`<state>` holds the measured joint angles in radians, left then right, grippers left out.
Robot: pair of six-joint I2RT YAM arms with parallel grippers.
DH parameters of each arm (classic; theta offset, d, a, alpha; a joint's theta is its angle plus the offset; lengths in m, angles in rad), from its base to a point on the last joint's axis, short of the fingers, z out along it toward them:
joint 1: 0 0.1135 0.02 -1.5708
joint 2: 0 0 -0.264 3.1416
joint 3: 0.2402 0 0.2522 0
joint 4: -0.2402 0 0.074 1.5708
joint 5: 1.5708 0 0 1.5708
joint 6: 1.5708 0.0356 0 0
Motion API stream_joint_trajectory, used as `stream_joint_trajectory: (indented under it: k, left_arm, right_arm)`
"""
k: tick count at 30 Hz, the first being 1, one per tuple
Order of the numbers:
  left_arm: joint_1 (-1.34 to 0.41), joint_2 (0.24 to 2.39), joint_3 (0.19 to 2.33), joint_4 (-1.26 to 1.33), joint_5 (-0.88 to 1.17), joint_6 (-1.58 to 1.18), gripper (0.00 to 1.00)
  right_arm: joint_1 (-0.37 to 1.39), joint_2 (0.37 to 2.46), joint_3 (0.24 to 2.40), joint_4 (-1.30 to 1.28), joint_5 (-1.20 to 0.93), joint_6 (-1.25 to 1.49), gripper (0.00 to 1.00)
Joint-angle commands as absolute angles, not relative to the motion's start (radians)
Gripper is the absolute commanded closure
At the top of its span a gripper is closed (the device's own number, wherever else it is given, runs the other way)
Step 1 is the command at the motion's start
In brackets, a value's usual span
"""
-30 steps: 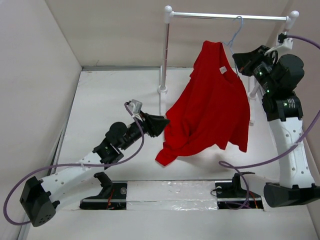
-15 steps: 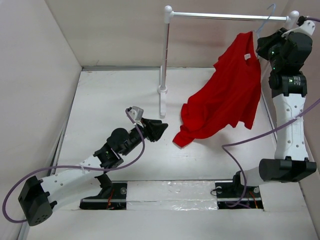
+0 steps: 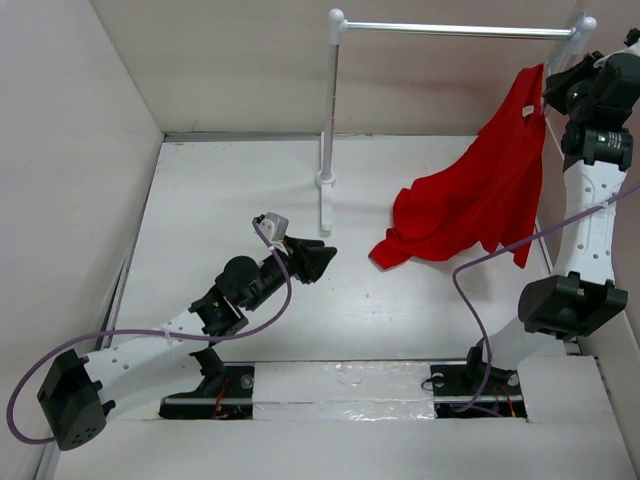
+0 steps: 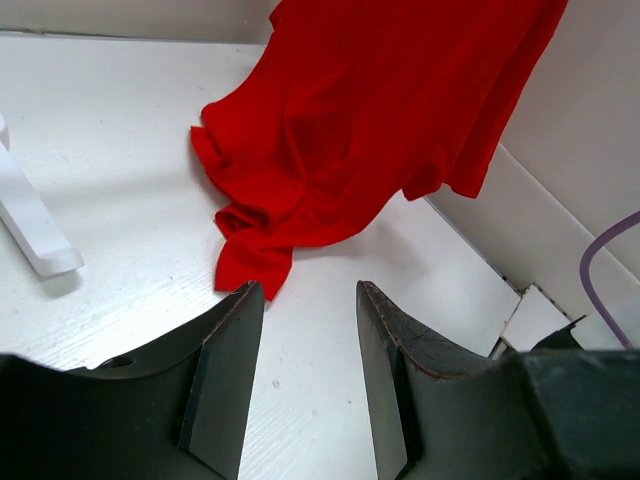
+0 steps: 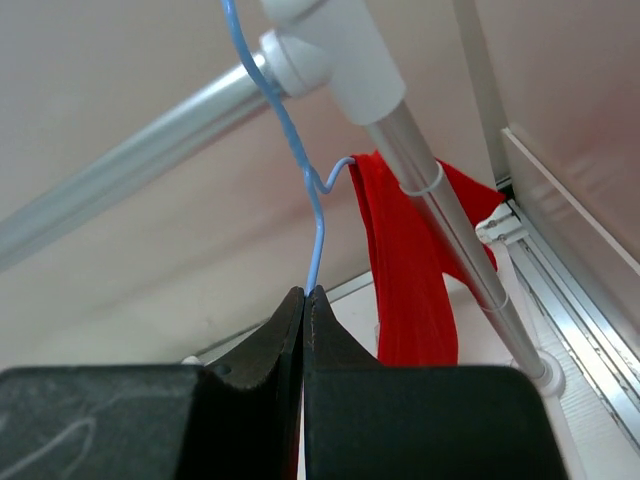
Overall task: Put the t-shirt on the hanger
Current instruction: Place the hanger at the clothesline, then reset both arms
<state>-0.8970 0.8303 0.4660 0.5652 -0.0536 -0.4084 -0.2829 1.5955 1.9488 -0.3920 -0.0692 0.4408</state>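
Observation:
The red t-shirt (image 3: 480, 195) hangs from the far right of the rack, and its lower end drapes down to the table (image 3: 240, 180). It also shows in the left wrist view (image 4: 370, 110) and the right wrist view (image 5: 410, 280). My right gripper (image 3: 552, 95) is raised by the rack's right end. In its wrist view it (image 5: 304, 292) is shut on the thin blue hanger (image 5: 315, 225), whose hook rises beside the rack's bar joint. My left gripper (image 3: 322, 258) is open and empty, well above the table; in its wrist view it (image 4: 308, 287) points at the shirt's lower end.
The white rack with its metal bar (image 3: 450, 30) stands at the back, its left post (image 3: 327, 120) mid-table, its right post (image 5: 440, 210) close to my right gripper. Walls enclose the table on the left, back and right. A purple cable (image 3: 500, 255) loops off the right arm.
My right arm has swung right and back, carrying the hanger and shirt from the rack's middle to its right end. The shirt's lower end trailed right. My left gripper barely moved.

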Motion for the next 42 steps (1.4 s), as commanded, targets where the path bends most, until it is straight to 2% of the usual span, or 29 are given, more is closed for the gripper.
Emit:
stream_joint_trajectory:
  k: [1,8,14,16,17,18,19,22,23,24,26,27,32,37,42]
  left_arm:
    - [-0.902,0.835,0.462,0.626,-0.06,-0.406,0.61]
    - [-0.902,0.818,0.457,0.612,-0.103,-0.408,0.61]
    - [-0.902,0.805,0.454,0.603,-0.118,-0.419,0.6]
    - [-0.902,0.802,0.456,0.6,-0.126,-0.422,0.6]
    - [-0.902,0.796,0.454,0.597,-0.13,-0.425,0.6]
    - [-0.902,0.793,0.453,0.595,-0.133,-0.426,0.6]
    - [-0.902,0.787,0.451,0.594,-0.136,-0.426,0.59]
    - [-0.902,0.772,0.443,0.597,-0.155,-0.43,0.56]
    - [-0.902,0.772,0.445,0.597,-0.161,-0.43,0.55]
    - [-0.902,0.775,0.446,0.589,-0.172,-0.43,0.54]
    - [-0.902,0.79,0.452,0.583,-0.176,-0.428,0.54]
    - [-0.902,0.793,0.456,0.581,-0.182,-0.428,0.54]
    - [-0.902,0.795,0.453,0.584,-0.215,-0.431,0.52]
    - [-0.902,0.775,0.488,0.517,-0.267,-0.483,0.49]
    - [-0.913,0.667,0.47,0.473,-0.27,-0.57,0.48]
  right_arm:
    - [-0.308,1.591,1.958,-0.307,-0.141,0.434,1.0]
    - [-0.33,1.605,1.891,-0.287,-0.207,0.436,1.0]
    - [-0.319,1.543,1.79,-0.236,-0.154,0.451,1.0]
    - [-0.319,1.511,1.743,-0.204,-0.146,0.471,0.86]
    - [-0.319,1.503,1.733,-0.195,-0.141,0.483,0.71]
    - [-0.319,1.499,1.73,-0.195,-0.137,0.486,0.63]
    - [-0.319,1.493,1.729,-0.196,-0.133,0.491,0.49]
    - [-0.319,1.473,1.736,-0.207,-0.14,0.506,0.3]
    - [-0.319,1.448,1.743,-0.209,-0.138,0.511,0.19]
    - [-0.319,1.431,1.743,-0.209,-0.138,0.524,0.11]
    - [-0.319,1.367,1.732,-0.199,-0.138,0.546,0.08]
    - [-0.319,1.335,1.7,-0.19,-0.137,0.569,0.02]
    - [-0.262,1.1,1.469,-0.046,-0.214,0.65,0.0]
    - [-0.163,0.754,1.055,0.153,-0.501,0.761,0.0]
    - [-0.14,0.429,0.819,0.085,-0.59,0.741,0.0]
